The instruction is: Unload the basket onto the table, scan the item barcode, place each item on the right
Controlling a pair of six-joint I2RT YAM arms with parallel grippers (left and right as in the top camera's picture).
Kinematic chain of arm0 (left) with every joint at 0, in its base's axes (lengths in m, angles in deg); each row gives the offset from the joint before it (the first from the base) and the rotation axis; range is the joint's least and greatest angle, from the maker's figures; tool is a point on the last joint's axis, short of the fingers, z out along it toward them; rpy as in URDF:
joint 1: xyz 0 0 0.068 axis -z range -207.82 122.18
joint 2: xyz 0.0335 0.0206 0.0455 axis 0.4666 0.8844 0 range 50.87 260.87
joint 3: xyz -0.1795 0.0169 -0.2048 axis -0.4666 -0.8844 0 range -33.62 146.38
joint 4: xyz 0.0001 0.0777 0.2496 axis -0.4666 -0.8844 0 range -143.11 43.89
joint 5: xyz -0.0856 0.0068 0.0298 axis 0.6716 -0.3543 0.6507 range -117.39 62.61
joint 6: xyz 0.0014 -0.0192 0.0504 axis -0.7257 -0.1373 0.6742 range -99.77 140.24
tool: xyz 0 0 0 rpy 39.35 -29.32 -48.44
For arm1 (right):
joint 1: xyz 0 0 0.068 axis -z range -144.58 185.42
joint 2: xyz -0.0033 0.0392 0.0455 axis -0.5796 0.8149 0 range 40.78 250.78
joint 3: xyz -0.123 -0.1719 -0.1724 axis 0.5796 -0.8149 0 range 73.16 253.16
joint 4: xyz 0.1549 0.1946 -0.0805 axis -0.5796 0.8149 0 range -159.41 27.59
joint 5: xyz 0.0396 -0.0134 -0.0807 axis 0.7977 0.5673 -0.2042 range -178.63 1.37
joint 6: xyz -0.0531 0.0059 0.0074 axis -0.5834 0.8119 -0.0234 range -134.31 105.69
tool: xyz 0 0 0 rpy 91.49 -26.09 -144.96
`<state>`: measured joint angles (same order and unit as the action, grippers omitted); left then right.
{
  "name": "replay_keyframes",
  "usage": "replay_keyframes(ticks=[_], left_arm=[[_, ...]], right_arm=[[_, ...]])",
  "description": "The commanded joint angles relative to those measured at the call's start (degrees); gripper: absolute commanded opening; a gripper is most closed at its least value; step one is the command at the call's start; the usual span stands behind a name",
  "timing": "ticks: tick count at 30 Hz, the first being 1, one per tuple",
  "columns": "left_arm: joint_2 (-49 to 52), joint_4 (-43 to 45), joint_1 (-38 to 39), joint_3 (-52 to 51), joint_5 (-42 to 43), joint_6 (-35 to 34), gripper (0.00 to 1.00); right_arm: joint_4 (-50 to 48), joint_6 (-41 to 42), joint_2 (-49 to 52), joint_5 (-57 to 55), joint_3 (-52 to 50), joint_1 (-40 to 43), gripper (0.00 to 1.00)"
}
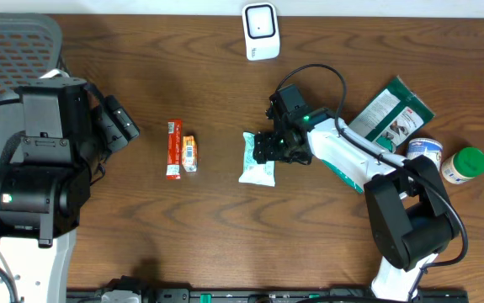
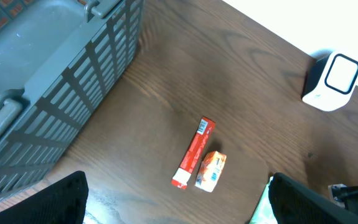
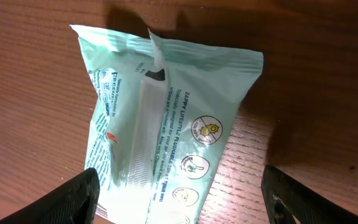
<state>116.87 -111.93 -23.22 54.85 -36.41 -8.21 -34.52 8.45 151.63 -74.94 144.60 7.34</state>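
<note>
Under the right gripper (image 3: 185, 202), jaws wide: crinkly pale-green plastic pouch (image 3: 166, 112); flat, rectangular.

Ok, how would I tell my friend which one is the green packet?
Start at the white scanner at the far edge of the brown table and come straight toward the near edge. The mint-green packet lies flat there, partly under the right tool. It is soft, pale and crinkly, while its neighbours toward the left arm are a thin red stick and a little orange box.
</note>
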Motion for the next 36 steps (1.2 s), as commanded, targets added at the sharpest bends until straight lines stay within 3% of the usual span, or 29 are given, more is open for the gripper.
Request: replay_keyframes(ticks=[1,23,24,25,26,27,29,30,36], left_arm=[[-0.02,-0.15,-0.15,0.66,-0.68,0.57,0.90],[-0.09,0.90,-0.15,0.66,-0.96,0.63,0.90],[-0.09,3.50,-0.13,0.66,0.28,0.07,0.90],[-0.07,3.65,-0.13,0.63,3.17,0.37,1.00],[0.35,4.20,-0.13,0.33,5.66,0.35,0.83],[0.85,4.44,-0.11,-0.04,8.59,0.37,0.52],[2.71,3.67,0.72,-1.49,14.73,0.39,0.12],[3.91,3.52,1.53,-2.73,17.31,0.42,0.07],[17.64,10.10,10.80,-8.44,23.10,8.15,0.08]], right_arm=[[0.04,-0.76,0.07,1.01,-0.22,-0.04,0.80],[0.81,-3.82,0.07,6.32,-0.22,5.44,0.85],[0.92,-3.82,0.07,6.32,-0.22,5.46,0.85],[0.94,-4.00,0.07,6.45,-0.22,5.55,0.86],[0.92,-4.24,0.07,7.28,-0.22,5.70,0.85],[0.85,-4.85,0.07,9.05,-0.22,5.92,0.85],[0.70,-6.05,0.07,13.35,-0.22,6.51,0.84],[0.74,-6.21,0.07,14.99,-0.22,6.97,0.84],[2.16,-8.72,0.07,20.55,-0.22,11.02,0.84]])
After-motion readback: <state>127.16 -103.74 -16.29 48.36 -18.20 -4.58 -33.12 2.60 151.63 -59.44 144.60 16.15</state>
